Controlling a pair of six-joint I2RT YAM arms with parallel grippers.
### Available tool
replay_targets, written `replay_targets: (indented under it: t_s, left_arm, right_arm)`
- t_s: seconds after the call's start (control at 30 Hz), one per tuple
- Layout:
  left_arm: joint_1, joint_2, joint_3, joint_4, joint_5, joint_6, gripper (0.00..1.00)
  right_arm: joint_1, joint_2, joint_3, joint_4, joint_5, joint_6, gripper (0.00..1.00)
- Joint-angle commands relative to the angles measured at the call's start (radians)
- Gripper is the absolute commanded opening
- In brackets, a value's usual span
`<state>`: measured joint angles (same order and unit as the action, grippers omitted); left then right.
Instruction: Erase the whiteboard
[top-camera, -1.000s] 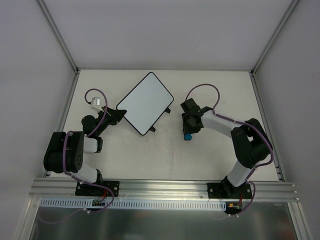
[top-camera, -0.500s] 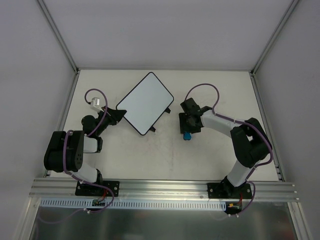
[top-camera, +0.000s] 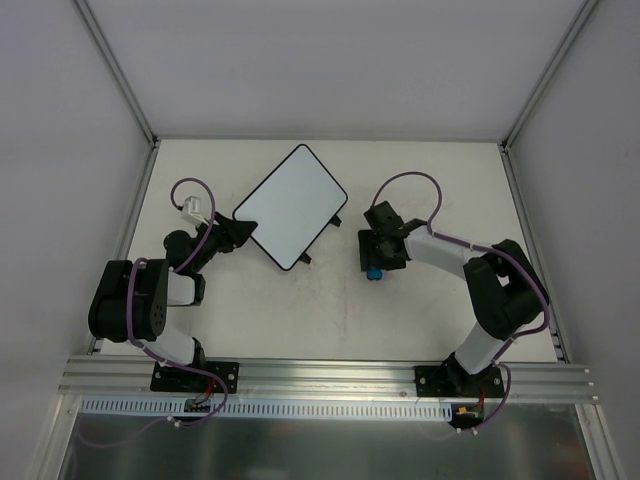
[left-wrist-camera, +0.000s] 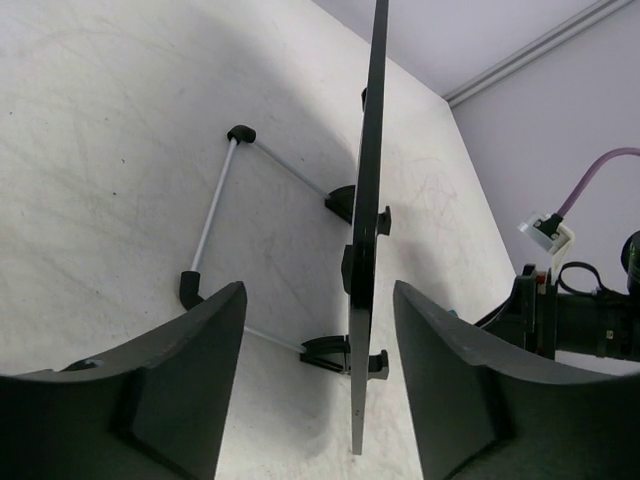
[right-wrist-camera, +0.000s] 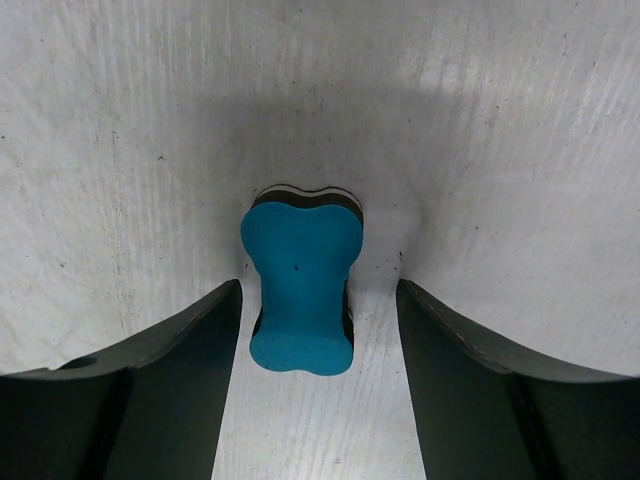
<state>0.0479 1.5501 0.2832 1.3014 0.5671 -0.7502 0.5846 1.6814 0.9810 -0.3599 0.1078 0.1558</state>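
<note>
The pale, scuffed tabletop (top-camera: 400, 320) carries everything, and the biggest item on it is the flat white rectangular whiteboard with rounded corners and a thin black rim (top-camera: 291, 206). It sits left of centre toward the far side, turned like a diamond. From the left wrist I see it edge-on (left-wrist-camera: 365, 250), with a thin grey wire stand with black ends (left-wrist-camera: 215, 215) on the tabletop beside it, though I cannot tell how steeply the board leans. I judge it light, stiff and very thin, with a slick face. A wiping push could skid or tip it, so I would pinch it across its thickness at the near rim, clear of the small black tabs (left-wrist-camera: 360, 270). My left end effector (top-camera: 232, 232) is at that near corner with its fingers spread on either side of the rim, gripping nothing. My right end effector (top-camera: 378, 255) is well apart from the board, to its right, also parted and empty. It straddles the small blue waisted foam eraser block (right-wrist-camera: 300, 290) without touching it. That block looks soft and light, and its narrow waist is where I would close on it.
</note>
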Motion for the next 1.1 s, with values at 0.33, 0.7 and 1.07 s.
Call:
replay_targets:
  t_s: [0.33,0.7,1.07]
  left_arm:
    - [0.013,-0.027,-0.024,0.251,-0.01,0.037,0.99]
    - [0.012,-0.174,-0.041,0.02,-0.085,0.068,0.99]
    - [0.013,-0.525,-0.088,-0.436,-0.164,0.153,0.99]
  right_arm:
    - [-0.005,-0.126,-0.06,0.084,0.007,0.002,0.67]
    - [0.007,-0.311,-0.163,0.179,0.043,-0.028,0.99]
    - [0.009,-0.5,-0.185,0.168,0.039,-0.081,0.99]
